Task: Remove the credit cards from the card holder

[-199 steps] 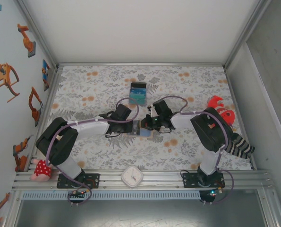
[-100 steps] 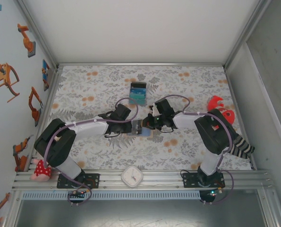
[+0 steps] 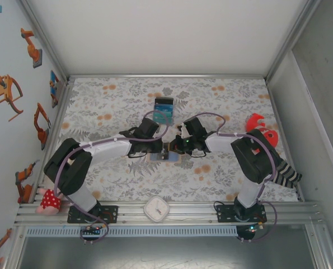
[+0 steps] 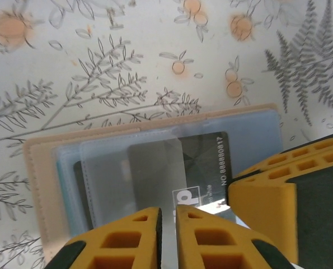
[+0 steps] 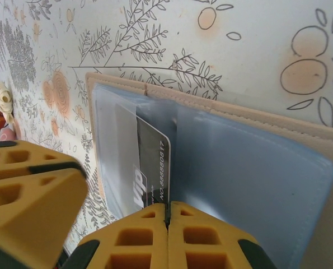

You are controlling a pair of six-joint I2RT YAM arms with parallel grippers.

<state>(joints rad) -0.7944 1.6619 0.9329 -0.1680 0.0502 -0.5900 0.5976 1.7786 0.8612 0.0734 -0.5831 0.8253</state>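
The tan card holder (image 3: 175, 159) lies open on the floral cloth at mid-table, its pale blue inner face (image 5: 250, 179) and clear sleeves up. A dark grey credit card (image 4: 205, 157) printed VIP with a number sticks partly out of a sleeve. My left gripper (image 4: 167, 224) is slightly open over a clear sleeve of the card holder (image 4: 37, 185). My right gripper (image 5: 167, 216) is shut on the edge of the credit card (image 5: 152, 162). The two grippers meet over the holder, left gripper (image 3: 162, 150) almost touching right gripper (image 3: 170, 149).
A teal-and-black block (image 3: 163, 110) lies behind the grippers. A white round clock (image 3: 156, 209) sits on the front rail. A red toy (image 3: 261, 128) and a striped sock (image 3: 284, 174) are at the right, a red spotted toy (image 3: 47, 202) at the front left.
The left arm has swung in toward the right gripper, so the two grippers stand closer together. The card holder has sunk slightly toward the near side.
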